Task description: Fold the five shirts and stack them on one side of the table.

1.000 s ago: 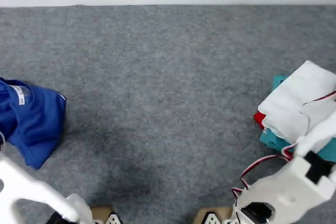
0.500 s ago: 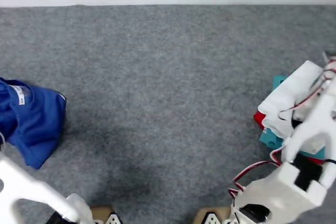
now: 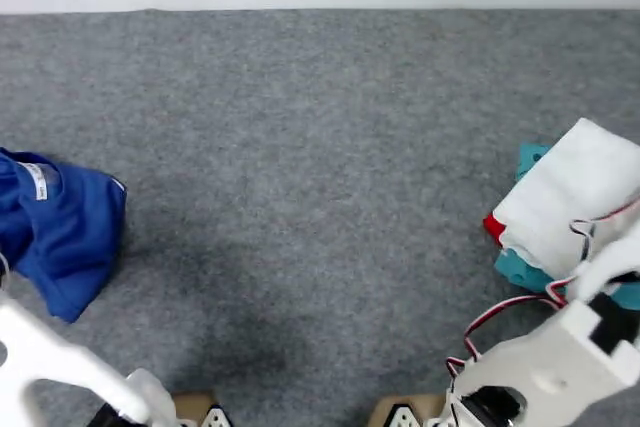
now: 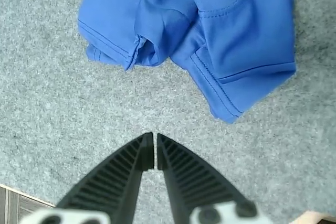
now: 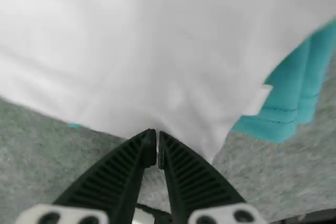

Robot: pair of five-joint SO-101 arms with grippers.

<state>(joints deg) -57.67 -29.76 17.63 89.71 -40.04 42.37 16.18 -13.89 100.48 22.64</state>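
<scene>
Crumpled blue shirt (image 3: 60,232) at L edge of grey felt counter (image 3: 320,147); L pincer (image 4: 155,150) shut, empty, near it. Folded white shirt (image 3: 565,197) atop teal shirt (image 3: 520,269) & red shirt (image 3: 493,227), R edge; R pincer (image 5: 157,148) shut, empty, at hem.

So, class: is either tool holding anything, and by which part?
Nothing: left tool is shut near the blue shirt; right tool shut at the white shirt's edge.

Near left: left arm (image 3: 50,359) low at edge, left gripper (image 4: 155,136) closed tip to tip. Near right: right arm (image 3: 560,362) low, right gripper (image 5: 157,132) closed likewise.
</scene>
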